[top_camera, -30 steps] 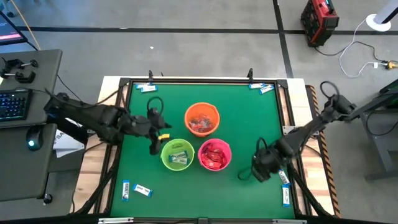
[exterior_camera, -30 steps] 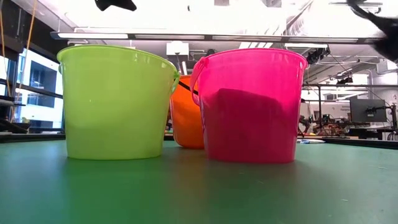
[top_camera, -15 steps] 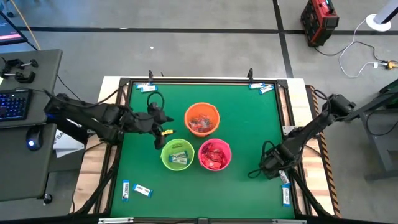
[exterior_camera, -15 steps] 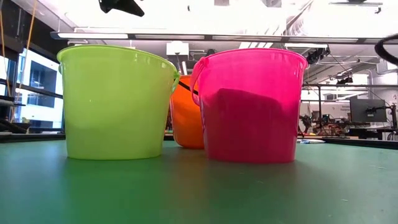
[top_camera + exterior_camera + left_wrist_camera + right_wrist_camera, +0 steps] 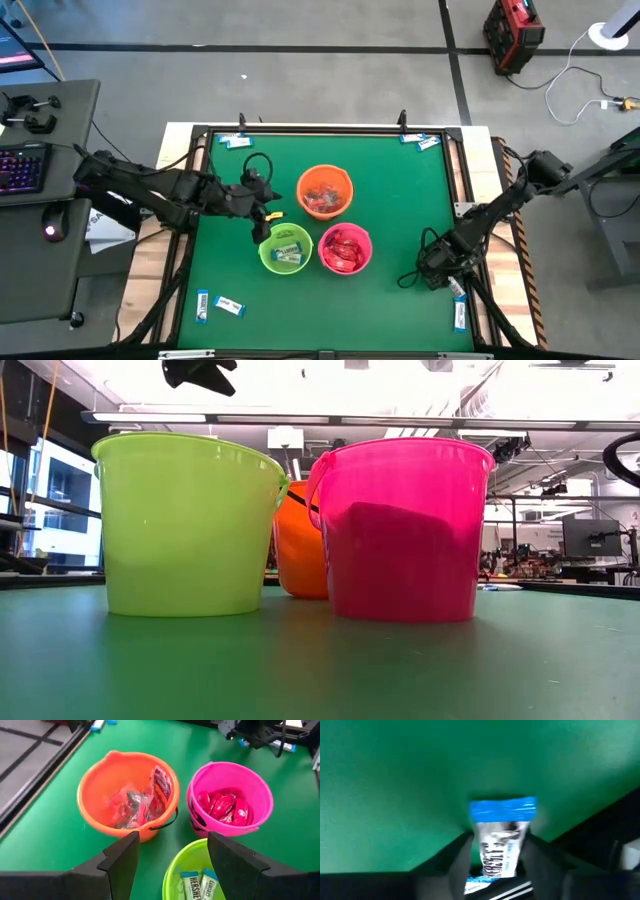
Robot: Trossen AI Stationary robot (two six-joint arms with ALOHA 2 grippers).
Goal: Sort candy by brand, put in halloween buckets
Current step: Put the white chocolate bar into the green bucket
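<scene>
Three halloween buckets stand mid-table: orange (image 5: 325,192), lime green (image 5: 285,248), hot pink (image 5: 345,249). Each holds candy: clear-wrapped in the orange (image 5: 131,805), red in the pink (image 5: 225,807), blue-and-white in the green (image 5: 200,884). My left gripper (image 5: 262,203) hovers open and empty over the green bucket's far-left rim. My right gripper (image 5: 440,272) is down at the mat by the table's right edge, closing on a blue-and-white candy (image 5: 501,835). In the high view the gripper itself hides only part of that candy. My right gripper has the blue-and-white candy's two long sides (image 5: 487,862) between its two fingers (image 5: 460,857), near one end of the wrapper. The fingers come steeply from above and lie across the candy. The blue far end (image 5: 503,808) sticks out past them, over the green mat.
Loose blue-and-white candies lie at the mat's far-left corner (image 5: 232,141), far-right corner (image 5: 421,141), near-left corner (image 5: 220,305) and along the right edge (image 5: 460,314). A black raised frame (image 5: 300,129) rims the mat. A keyboard and a mouse sit on a desk (image 5: 40,200) to the left.
My right gripper has dropped toward the mat and shifted a little toward the table's right edge, ending low over the candy there. The buckets have stayed where they were.
</scene>
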